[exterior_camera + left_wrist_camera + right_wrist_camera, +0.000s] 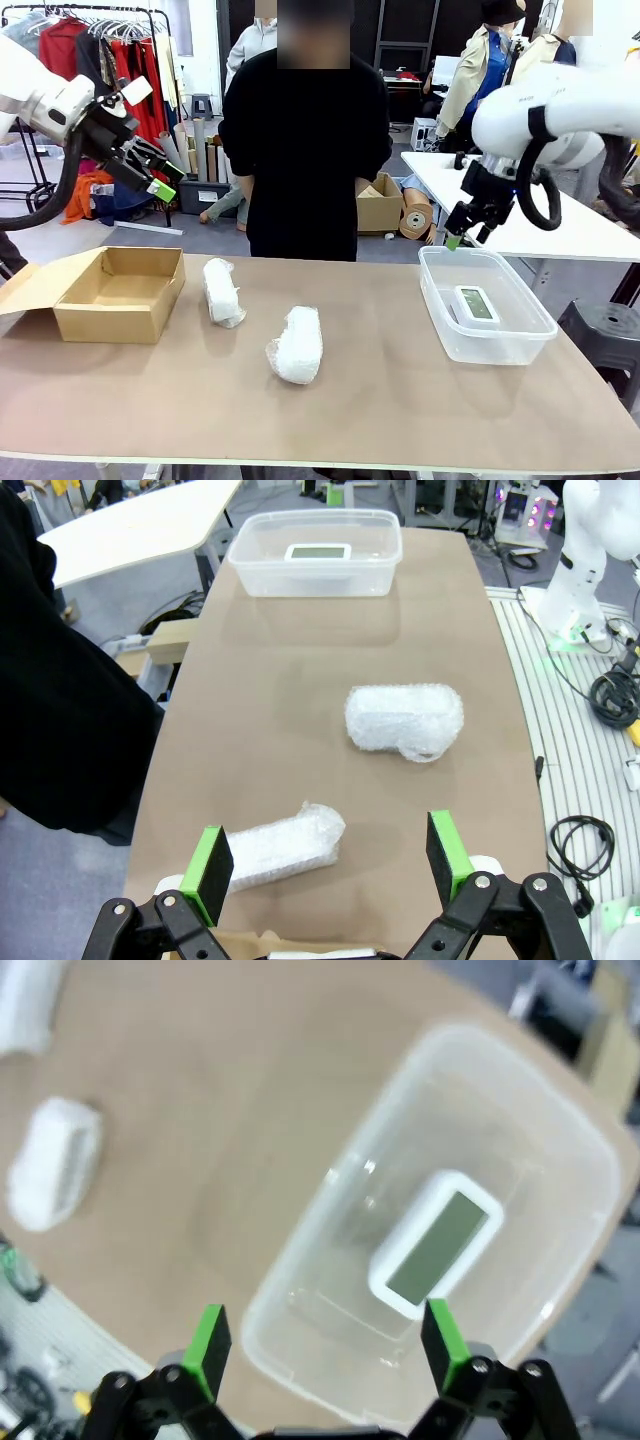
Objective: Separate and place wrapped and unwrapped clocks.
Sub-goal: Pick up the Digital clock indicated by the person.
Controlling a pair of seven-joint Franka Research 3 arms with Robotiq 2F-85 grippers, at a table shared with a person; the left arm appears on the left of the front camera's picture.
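Two wrapped clocks in crinkly white wrap lie on the brown table: one (222,291) beside the cardboard box, the other (297,344) nearer the middle. In the left wrist view they show as a long bundle (277,847) and a rounder bundle (404,720). The unwrapped clock (474,303), white with a grey-green screen, lies inside the clear plastic tub (535,322); it also shows in the right wrist view (437,1241). My left gripper (160,178) hangs open above the box's far side. Just above the tub's far rim, my right gripper (460,238) is open and empty.
An open cardboard box (120,295) sits at the table's left. A person in black (305,140) stands at the far edge, hands behind the back. A white table (560,225) and a black stool (605,335) stand to the right.
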